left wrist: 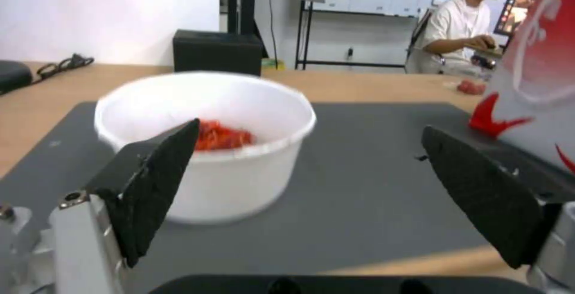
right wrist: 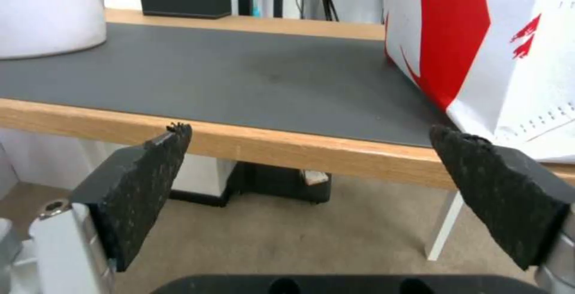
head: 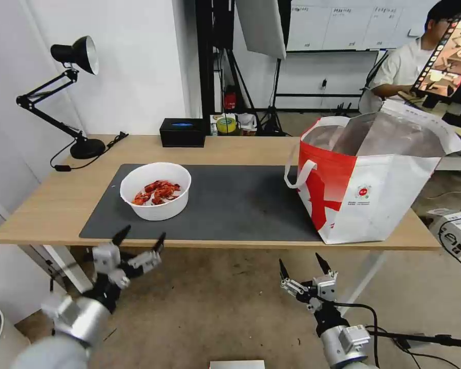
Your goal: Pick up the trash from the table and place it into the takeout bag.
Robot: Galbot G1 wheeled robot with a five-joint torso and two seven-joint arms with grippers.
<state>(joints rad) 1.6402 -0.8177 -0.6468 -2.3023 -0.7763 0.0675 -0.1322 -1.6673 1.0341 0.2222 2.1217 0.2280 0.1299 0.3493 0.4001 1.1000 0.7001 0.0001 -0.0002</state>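
The white bowl (head: 155, 190) of red crayfish shells is sitting on the dark grey mat (head: 230, 202), toward its end far from the takeout bag (head: 374, 179), which is standing at the mat's opposite end. The left gripper (head: 141, 237) is hovering at the mat's near edge before the bowl, fingers spread and empty; the right gripper (head: 301, 264) is waiting below that edge, nearer the bag, fingers likewise spread

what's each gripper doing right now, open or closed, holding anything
left gripper: open, empty, at the table's near edge before the bowl.
right gripper: open, empty, below the table edge.
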